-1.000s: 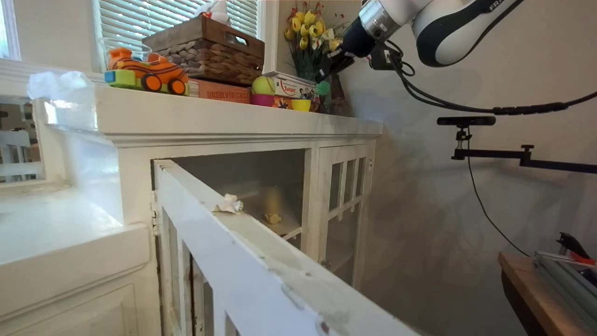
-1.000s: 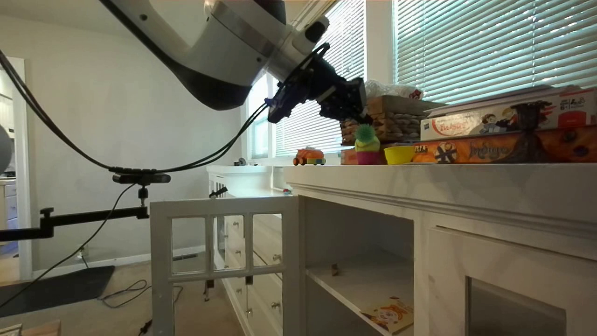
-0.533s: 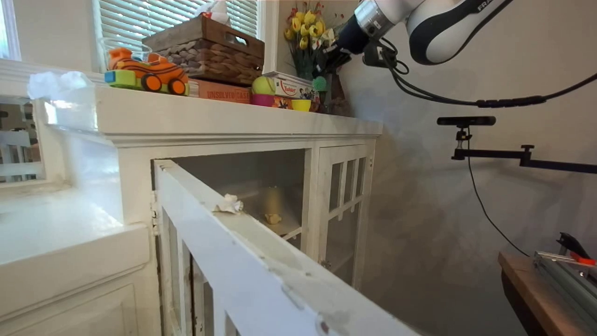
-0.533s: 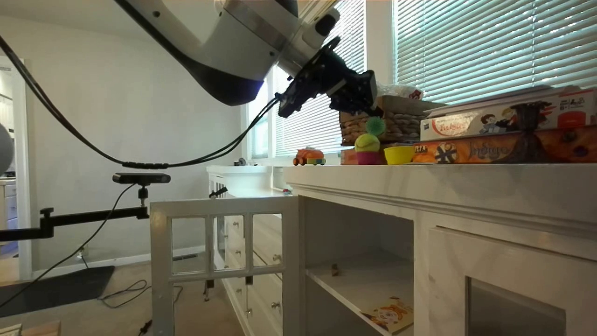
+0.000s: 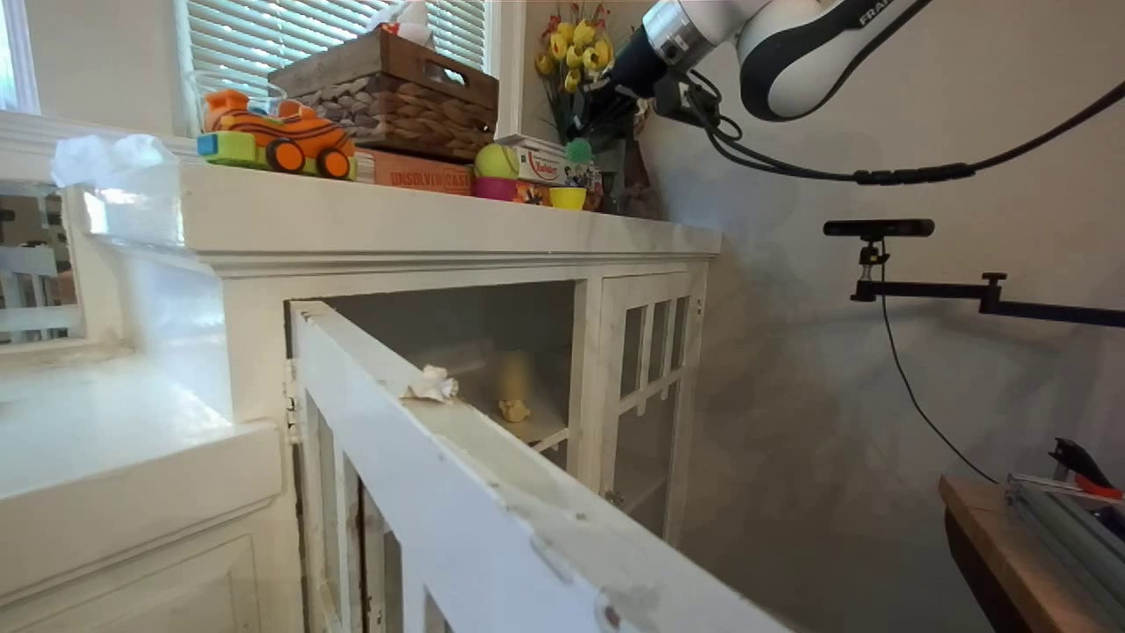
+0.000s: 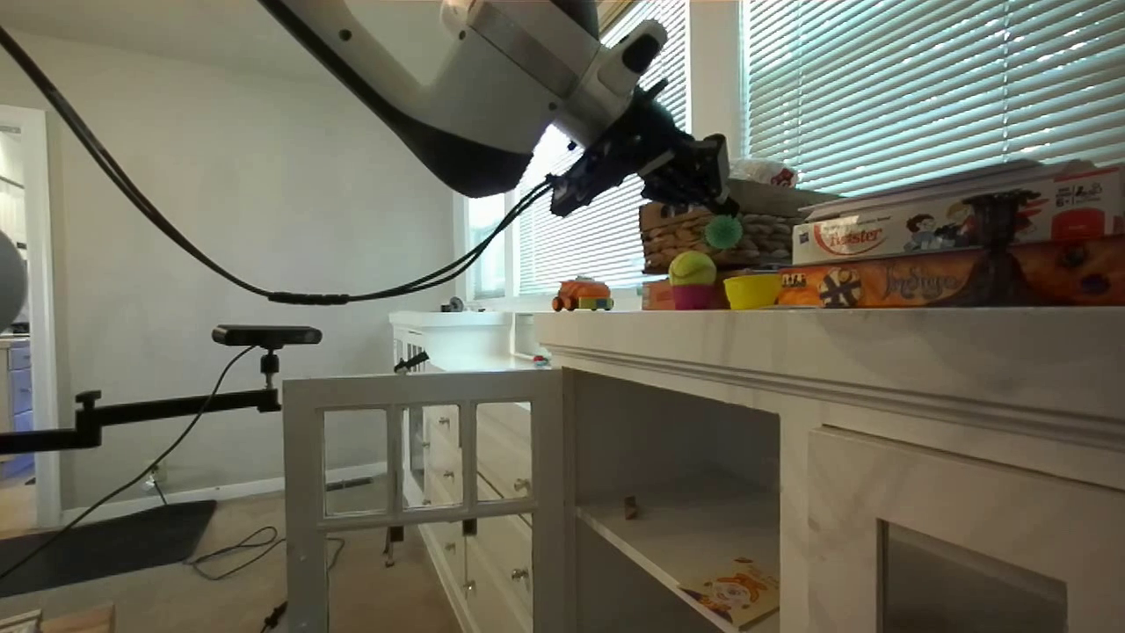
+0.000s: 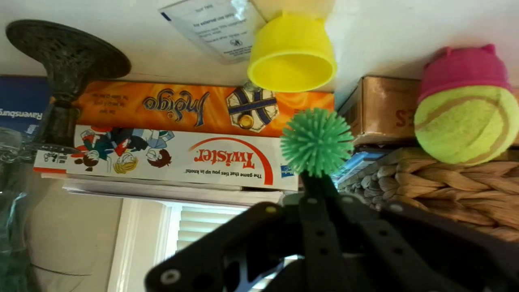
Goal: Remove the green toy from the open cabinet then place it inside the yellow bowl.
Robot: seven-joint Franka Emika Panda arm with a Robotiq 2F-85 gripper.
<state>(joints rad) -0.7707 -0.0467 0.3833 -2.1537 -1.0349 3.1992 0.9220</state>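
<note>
Shifted left since the earlier frame, white-and-black robot arm (image 5: 791,75), upper right of an exterior view; open white wooden cabinet (image 5: 422,220), across the middle; black gripper (image 7: 318,184), bottom of the wrist view; small yellow bowl (image 7: 292,44), top centre; spiky round green toy (image 7: 317,140), right of centre, held in the clenched gripper.

Toy (image 7: 317,142): rubbery, spiked all over.
Gripper (image 7: 318,184): matt black.
Bowl (image 7: 290,38): smooth plastic, slight sheen.
Cup (image 7: 466,69): smooth matt plastic.
Ball (image 7: 466,123): fuzzy felt.
Car (image 5: 281,132): glossy moulded plastic.
Basket (image 5: 439,110): rough, thick weave under a wooden band.
Twister box (image 7: 227,162): printed card, smooth.
Packet (image 7: 211,28): shiny film.
Stand (image 7: 69,61): dark, metallic-looking, patterned.
Table (image 5: 989,519): brown wood.
Cabinet (image 5: 457,221): white-painted wood, glossy; door (image 5: 492,457) chipped along its top edge.
</note>
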